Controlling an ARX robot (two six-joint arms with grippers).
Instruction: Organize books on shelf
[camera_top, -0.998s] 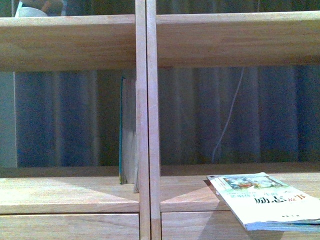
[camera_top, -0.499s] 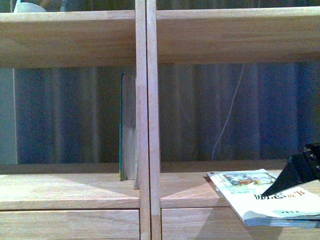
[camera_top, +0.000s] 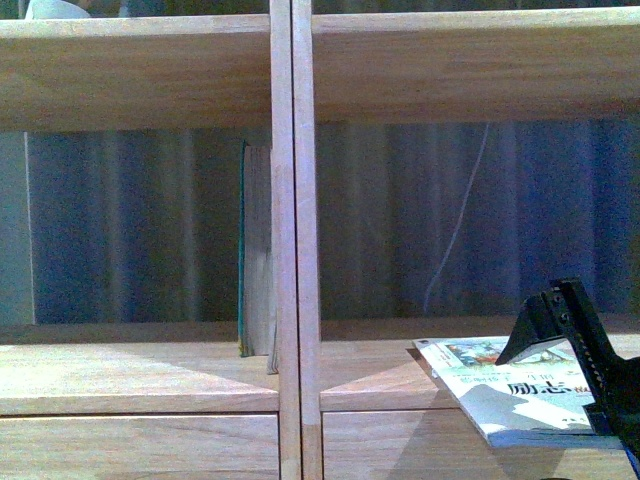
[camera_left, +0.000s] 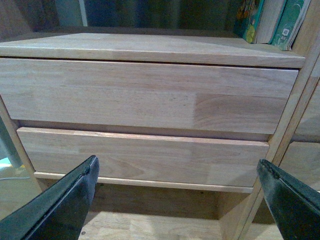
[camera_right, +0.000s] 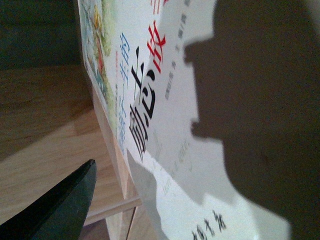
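The thin paperback (camera_top: 505, 395) lies flat in the right-hand compartment of the light-wood shelf (camera_top: 295, 200), one corner jutting past the front edge. Its pale cover carries large black Chinese characters reading "励志" and smaller red ones. The teal book (camera_top: 248, 250) stands upright against the central divider in the left compartment. The right gripper (camera_top: 572, 325) is at the paperback, and whether it has its jaws around the jutting part cannot be told, while the left gripper (camera_left: 175, 200) is spread wide before two plain drawer fronts (camera_left: 145, 95). Behind the open back hang a dark bluish pleated curtain (camera_top: 130, 230) and a pale cable (camera_top: 455, 230).
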